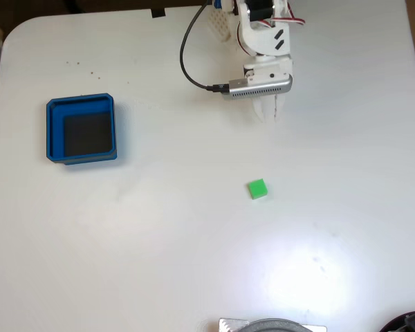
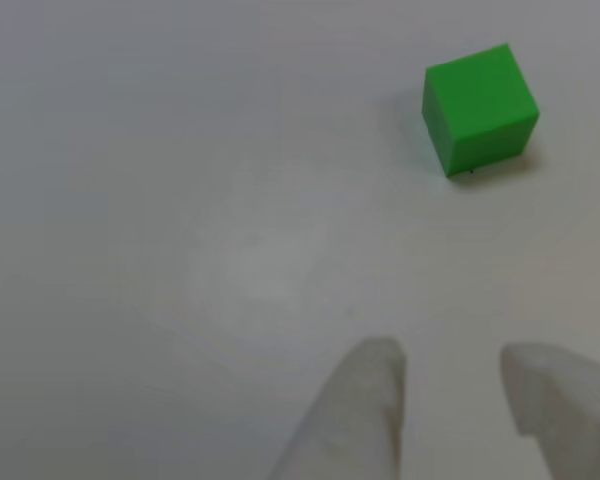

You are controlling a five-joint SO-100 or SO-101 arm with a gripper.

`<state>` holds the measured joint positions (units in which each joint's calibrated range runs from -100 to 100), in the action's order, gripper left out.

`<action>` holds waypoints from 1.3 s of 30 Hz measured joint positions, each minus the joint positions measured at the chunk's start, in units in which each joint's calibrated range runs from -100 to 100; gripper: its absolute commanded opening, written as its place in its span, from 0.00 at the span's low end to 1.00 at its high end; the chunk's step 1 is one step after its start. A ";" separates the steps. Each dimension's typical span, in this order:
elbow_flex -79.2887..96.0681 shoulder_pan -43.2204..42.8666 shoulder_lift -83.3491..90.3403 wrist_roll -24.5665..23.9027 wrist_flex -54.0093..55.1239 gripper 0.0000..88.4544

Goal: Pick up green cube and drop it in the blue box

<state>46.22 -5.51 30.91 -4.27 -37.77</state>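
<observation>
The blue box (image 1: 81, 129) sat on the left part of the white table (image 1: 159, 242) in the fixed view, its dark floor bare with nothing inside it. Its walls ran roughly square to the picture edges.

The green cube (image 1: 257, 189) rested flat on the table, well to the right of the box and well apart from it. In the fixed view it lay below the gripper (image 1: 270, 114), clear of the white fingertips and touching neither. In the other view the cube (image 2: 479, 108) sat at the upper right, beyond the gripper (image 2: 452, 385) and a little to the right of the line between the two fingers (image 2: 365, 400).

The cube had no long axis; it stood slightly turned, its edges not quite parallel to the picture edges.

The fingers stood a narrow gap apart, holding nothing.

A black cable (image 1: 187, 55) looped to the arm's wrist.
</observation>
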 measured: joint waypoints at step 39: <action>-40.98 6.90 -33.25 0.00 -13.49 0.03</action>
<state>5.23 1.39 -2.34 -4.27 -51.26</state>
